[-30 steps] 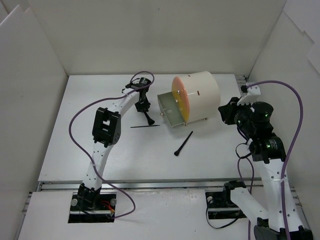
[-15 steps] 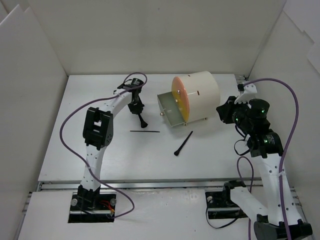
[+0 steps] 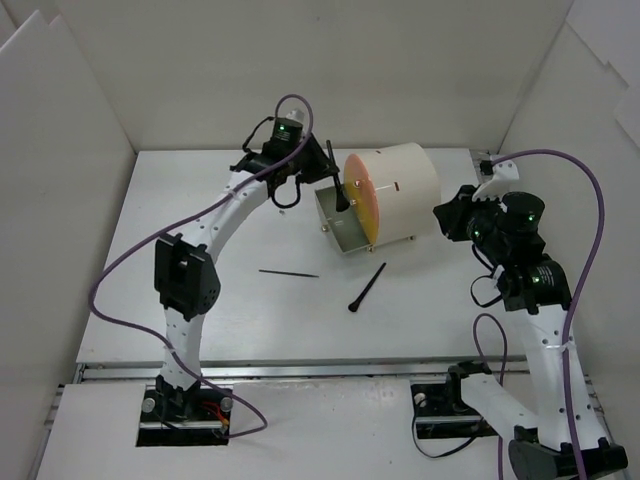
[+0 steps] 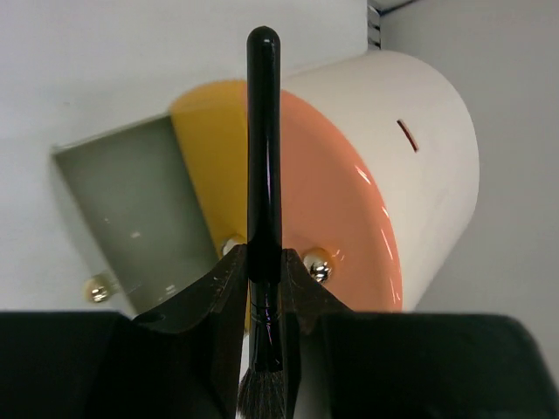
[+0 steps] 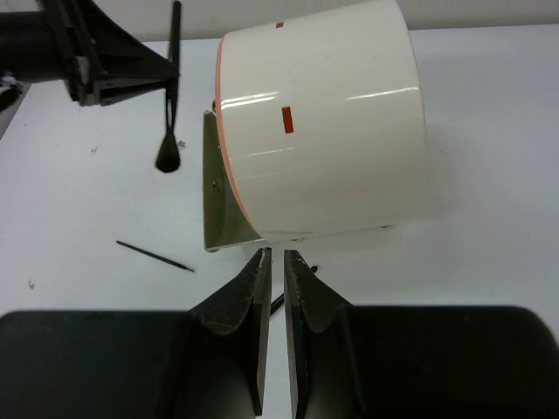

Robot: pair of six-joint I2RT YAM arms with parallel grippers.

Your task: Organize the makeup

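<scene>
Left gripper [image 4: 264, 266] is clamped on the black brush [image 4: 264, 131], gripping around the middle, well above the bristles. The wrist view shows it lengthwise across the fingers: handle tip up toward the camera, bristles down and farther away.

What matters is the brush against the cylinder [image 3: 400, 185]. Its open drawer [image 3: 342, 234] sticks out from the orange face [image 3: 360, 195], and I'm on that side. From the top the brush stands steep, bristle end down, over the drawer's end nearest the orange face. The right wrist view also shows the bristle head hanging beside the drawer's edge, apart from it. I can't tell whether the tip is inside the drawer walls.

My read: the brush's long axis is nearly upright while the drawer floor is flat, so I need to lower it or lay it over before letting go, or it could tip out over the wall.

Right gripper [image 5: 274, 255] is at the cylinder's closed end, away from the drawer, jaws almost together with nothing between them. The left arm is clearly nearer.

Left on the table on the near side of the cylinder, toward the arm bases: a thin black stick [image 3: 289, 272] and a second black brush [image 3: 367, 288].
</scene>
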